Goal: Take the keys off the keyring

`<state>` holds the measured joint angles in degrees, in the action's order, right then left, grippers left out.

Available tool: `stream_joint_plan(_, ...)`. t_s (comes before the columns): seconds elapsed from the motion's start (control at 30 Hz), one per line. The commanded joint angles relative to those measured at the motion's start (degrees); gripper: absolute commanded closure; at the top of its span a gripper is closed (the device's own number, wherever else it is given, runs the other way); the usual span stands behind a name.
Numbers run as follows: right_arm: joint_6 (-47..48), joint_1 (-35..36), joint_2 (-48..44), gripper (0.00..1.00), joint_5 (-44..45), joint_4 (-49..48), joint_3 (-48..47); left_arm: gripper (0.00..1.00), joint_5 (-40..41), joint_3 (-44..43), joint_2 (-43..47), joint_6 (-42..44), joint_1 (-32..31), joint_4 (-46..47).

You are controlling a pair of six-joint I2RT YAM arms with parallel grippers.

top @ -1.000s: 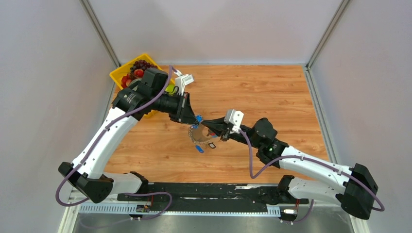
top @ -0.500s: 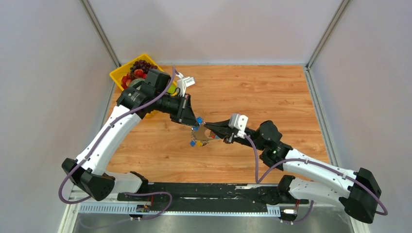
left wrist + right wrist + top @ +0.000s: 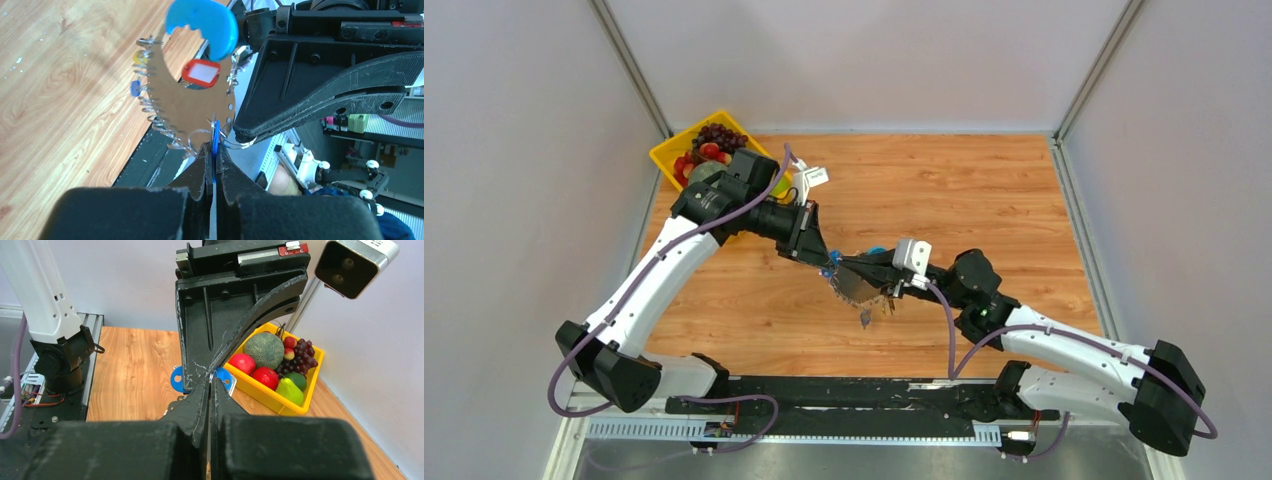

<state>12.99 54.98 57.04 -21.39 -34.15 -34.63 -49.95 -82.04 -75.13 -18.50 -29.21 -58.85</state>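
The keyring [image 3: 860, 284] hangs in the air between both grippers above the wooden table. In the left wrist view it is a floppy grey-brown loop [image 3: 190, 107] edged with small wire rings, with a bright blue band [image 3: 202, 22] at its top. Red [image 3: 201, 73], yellow [image 3: 139, 56] and blue [image 3: 135, 88] key tags hang on it. My left gripper [image 3: 828, 262] [image 3: 214, 150] is shut on a thin blue tag seen edge-on [image 3: 215, 140]. My right gripper [image 3: 843, 264] [image 3: 210, 385] is shut on a wire ring [image 3: 235, 144] at the loop's rim. A small key [image 3: 864, 318] dangles below.
A yellow basket [image 3: 667, 152] [image 3: 280, 401] of fruit stands at the table's back left, right behind the left arm. The two grippers meet tip to tip over the table's middle. Black rails [image 3: 844, 395] run along the near edge.
The keyring has swung right, and now hangs under the right gripper. The left gripper has shifted slightly towards me. Both grippers stay shut.
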Motion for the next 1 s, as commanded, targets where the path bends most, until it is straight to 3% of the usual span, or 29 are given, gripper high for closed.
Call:
stream_joint_plan(0.0,-1.8,0.3,0.7,1.00,-3.4,-9.4,-1.4,1.00,-2.0,-0.2,0.4,2.2,0.2,2.9)
stream_joint_plan(0.3,-9.7,-0.4,0.3,1.00,-1.9,-13.4,-0.5,1.00,-1.8,-0.5,3.0,4.3,0.1,6.9)
stream_joint_plan(0.4,-12.2,-1.2,-0.6,1.00,-1.9,-13.6,-0.4,1.00,2.4,-1.6,3.8,6.2,0.2,5.8)
stream_joint_plan(0.67,-18.5,-2.2,-0.1,1.00,-4.2,-7.9,-3.3,1.00,12.1,-2.1,7.7,9.8,0.2,6.7)
stream_joint_plan(0.97,-18.9,-2.3,0.2,1.00,-3.4,-4.3,-4.4,1.00,14.4,-3.1,10.5,11.0,0.2,7.8)
